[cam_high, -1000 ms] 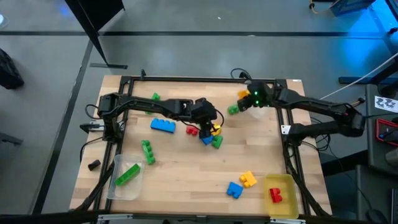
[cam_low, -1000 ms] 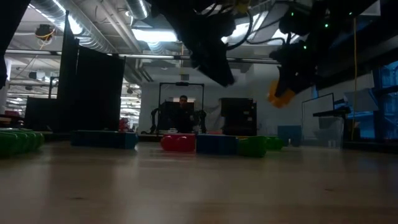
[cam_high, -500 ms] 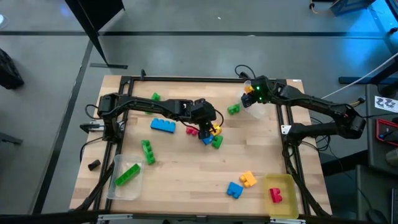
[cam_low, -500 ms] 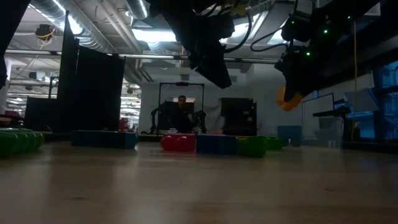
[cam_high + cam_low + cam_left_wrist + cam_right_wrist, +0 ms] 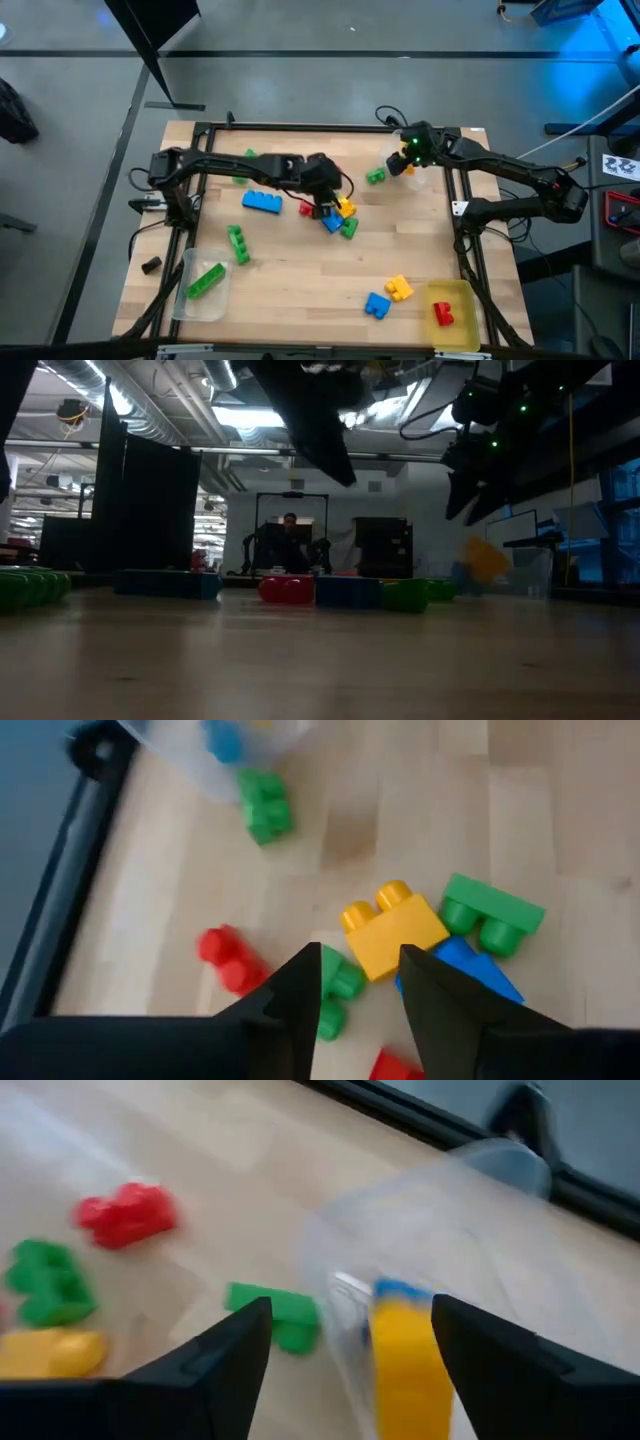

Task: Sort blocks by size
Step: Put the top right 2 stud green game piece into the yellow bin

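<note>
I have the right tool spread apart over the clear tray at 1 o'clock to drop the yellow block, left tool apart above the centre pile for its next pick.

Block cluster mid-table; tray left front.

L end effector over block cluster (mid-table).

I count two clear trays, one yellow tray, and about fourteen blocks visible.
</note>
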Controlling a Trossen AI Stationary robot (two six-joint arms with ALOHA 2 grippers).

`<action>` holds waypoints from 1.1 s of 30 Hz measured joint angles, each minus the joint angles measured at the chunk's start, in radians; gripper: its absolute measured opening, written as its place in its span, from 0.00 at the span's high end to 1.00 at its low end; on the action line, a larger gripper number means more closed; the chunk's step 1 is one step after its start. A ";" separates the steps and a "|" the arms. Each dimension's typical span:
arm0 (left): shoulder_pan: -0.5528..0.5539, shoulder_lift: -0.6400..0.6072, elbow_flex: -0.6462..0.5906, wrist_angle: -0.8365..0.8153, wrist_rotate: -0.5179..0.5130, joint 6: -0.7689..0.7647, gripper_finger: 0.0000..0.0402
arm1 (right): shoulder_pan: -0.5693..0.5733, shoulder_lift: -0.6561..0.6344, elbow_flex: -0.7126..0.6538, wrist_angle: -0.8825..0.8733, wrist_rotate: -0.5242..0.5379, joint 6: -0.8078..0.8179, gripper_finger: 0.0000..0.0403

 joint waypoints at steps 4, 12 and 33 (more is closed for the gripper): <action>0.026 -0.082 -0.003 -0.037 0.000 0.000 0.74 | 0.041 0.000 0.000 0.061 -0.058 -0.146 0.31; 0.070 -0.182 -0.004 -0.107 0.000 -0.008 0.78 | 0.175 0.018 0.000 0.160 -0.034 -0.468 0.31; 0.097 -0.215 -0.004 -0.106 0.021 -0.012 0.78 | 0.142 0.466 0.120 0.152 -0.009 -0.695 0.31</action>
